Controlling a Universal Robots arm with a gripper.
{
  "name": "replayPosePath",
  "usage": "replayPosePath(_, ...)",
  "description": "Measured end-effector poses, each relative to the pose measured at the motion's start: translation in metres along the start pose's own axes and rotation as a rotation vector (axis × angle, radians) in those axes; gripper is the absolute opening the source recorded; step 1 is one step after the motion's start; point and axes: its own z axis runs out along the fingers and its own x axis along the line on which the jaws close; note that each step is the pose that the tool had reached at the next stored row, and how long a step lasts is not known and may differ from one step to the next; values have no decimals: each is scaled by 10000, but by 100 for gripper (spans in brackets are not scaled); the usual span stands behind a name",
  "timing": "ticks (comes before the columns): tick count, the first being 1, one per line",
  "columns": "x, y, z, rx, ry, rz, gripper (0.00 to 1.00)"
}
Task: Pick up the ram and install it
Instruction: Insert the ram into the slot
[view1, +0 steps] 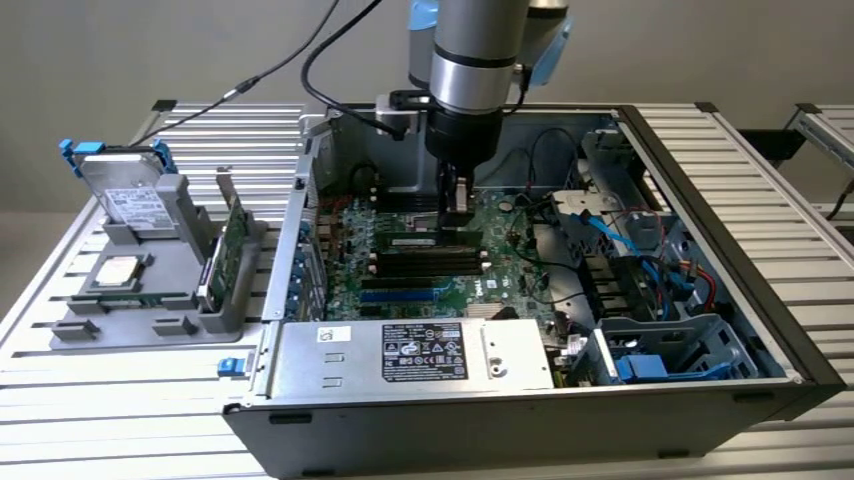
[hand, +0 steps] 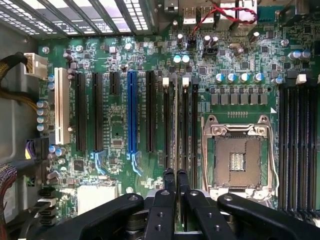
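**Ram pinched in tool over the memory slots**

The ram (view1: 430, 240) stands on edge directly under the tool (view1: 458, 222), long side running along the memory slots (view1: 427, 264). Its green face w/ a white label shows in the ext. view. In the wrist view the ram (hand: 176, 125) is seen edge-on, a thin pale strip leading away from the tool (hand: 176, 181), lined up btwn two black slots w/ white latches. The tool's fingers (hand: 169, 179) are closed in on the ram's top edge, one each side, gripping it off-centre. Can't tell whether the ram's bottom edge is seated or just above the slot.

Around the tool is the green mobo (hand: 120, 145), w/ the open CPU socket (hand: 239, 160) just beside the gripped slot row and a blue slot (hand: 132, 110) on the other side. Nearer the ext. camera than the tool sits the silver PSU (view1: 414, 352), all inside the open PC case (view1: 787, 340). Well apart from the tool, outside the case to the exterior view's left, a grey stand (view1: 134, 290) on the table (view1: 120, 410) carries a hard drive (view1: 123, 190) and an upright expansion card (view1: 235, 240)
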Motion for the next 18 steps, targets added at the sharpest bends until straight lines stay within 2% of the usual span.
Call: replayPosePath(18, 34, -32, 140, -1, 12, -208, 13)
